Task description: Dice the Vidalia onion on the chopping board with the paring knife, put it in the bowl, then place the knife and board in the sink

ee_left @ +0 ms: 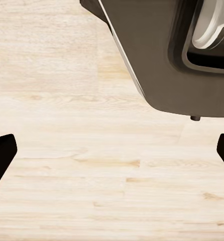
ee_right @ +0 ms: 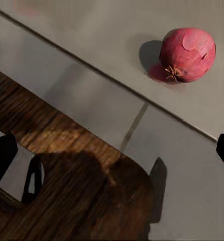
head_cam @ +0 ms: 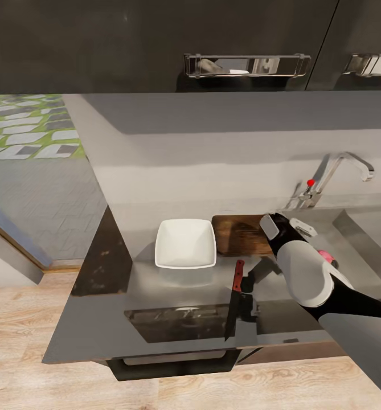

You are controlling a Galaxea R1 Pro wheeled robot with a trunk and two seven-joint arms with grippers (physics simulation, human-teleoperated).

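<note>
The Vidalia onion lies on the steel surface of the sink; in the head view the onion peeks out pink from behind my right forearm. My right gripper is open and empty, hovering over the right end of the dark chopping board, with the onion a short way beyond it. The chopping board lies on the countertop beside the white bowl. In front of them rests the paring knife, blade toward the counter's front edge. My left gripper hangs open above wooden floor.
A chrome faucet with a red knob stands behind the sink. Dark upper cabinets with bar handles hang overhead. The robot's dark base shows above the floor in the left wrist view.
</note>
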